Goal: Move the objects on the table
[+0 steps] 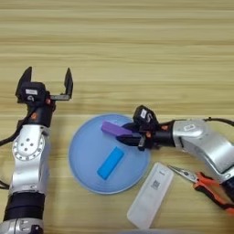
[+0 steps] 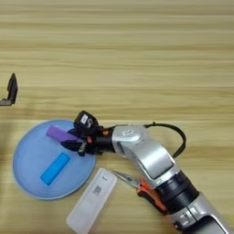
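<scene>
Left eye view puts the right gripper at the centre of the frame, reaching in from the right edge over the rim of the light-blue plate, its black fingers closed around the right end of the purple block. That block's long axis runs from upper left to lower right, pointing almost straight back along the forearm, so any lift or pull would likely follow that line. The bright-blue block lies flat on the plate just below and left of the purple one, tilted the other way, lower left to upper right, apart from the fingers. The white remote sits off the plate at lower right, near its rim, with orange-handled pliers beside it on the wooden table. The left gripper stands at upper left, fingers spread wide and holding nothing, well apart from the plate. The purple block's gripped end is hidden by the fingers, and whether it rests on the plate or is raised cannot be told.
</scene>
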Available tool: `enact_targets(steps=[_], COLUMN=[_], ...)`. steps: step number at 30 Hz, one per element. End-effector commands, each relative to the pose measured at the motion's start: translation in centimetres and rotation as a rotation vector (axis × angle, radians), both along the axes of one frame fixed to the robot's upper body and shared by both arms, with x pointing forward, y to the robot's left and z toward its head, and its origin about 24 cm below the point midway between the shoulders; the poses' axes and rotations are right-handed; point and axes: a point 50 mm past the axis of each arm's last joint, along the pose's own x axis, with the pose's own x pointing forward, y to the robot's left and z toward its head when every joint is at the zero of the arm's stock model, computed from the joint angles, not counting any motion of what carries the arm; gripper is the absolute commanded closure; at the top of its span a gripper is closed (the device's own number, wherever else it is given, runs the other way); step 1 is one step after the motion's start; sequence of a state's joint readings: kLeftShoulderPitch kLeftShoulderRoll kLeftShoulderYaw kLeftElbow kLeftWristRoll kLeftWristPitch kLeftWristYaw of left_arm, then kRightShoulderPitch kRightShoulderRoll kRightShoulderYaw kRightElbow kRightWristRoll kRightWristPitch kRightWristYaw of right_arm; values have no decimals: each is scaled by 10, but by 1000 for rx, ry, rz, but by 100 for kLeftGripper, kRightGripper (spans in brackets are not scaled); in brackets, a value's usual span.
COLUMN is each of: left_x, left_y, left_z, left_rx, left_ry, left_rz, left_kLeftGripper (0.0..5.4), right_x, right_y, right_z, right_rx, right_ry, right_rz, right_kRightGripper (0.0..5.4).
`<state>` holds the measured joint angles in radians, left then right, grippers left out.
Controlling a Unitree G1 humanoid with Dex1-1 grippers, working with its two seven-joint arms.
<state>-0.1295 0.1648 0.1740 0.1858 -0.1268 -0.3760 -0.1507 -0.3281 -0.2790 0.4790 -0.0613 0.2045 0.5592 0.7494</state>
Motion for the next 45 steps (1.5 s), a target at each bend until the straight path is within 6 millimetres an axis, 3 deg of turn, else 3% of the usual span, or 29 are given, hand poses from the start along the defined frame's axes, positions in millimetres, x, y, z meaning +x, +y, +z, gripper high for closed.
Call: enact_targets(steps=[1,7,19,28,39,45], left_x=[1,1,2,3,3,3], left_y=[0,-1,-1,-3,-4,-4], left_z=[3,4,3,3,3,2], left_rx=[-7,-9,-14,-17,-20,-21], left_ry=[-8,-8,-6,-7,-8,-7], left_rz=[-5,-9,-11,-14,-14,-16], left_kLeftGripper=[0,0,0,0,0,0], right_x=[7,9,6,5,3,-3], right_y=[3,7,14,13,-7,-23], right_z=[-10,-18,2,14,21,11], right_rx=[-28,-27,37,47,20,-56], right_ry=[-2,-7,-58,-105,-161,-192], right_rz=[-27,-50,-21,-3,-41,-60], right_kRightGripper=[399,399,226,134,11,2])
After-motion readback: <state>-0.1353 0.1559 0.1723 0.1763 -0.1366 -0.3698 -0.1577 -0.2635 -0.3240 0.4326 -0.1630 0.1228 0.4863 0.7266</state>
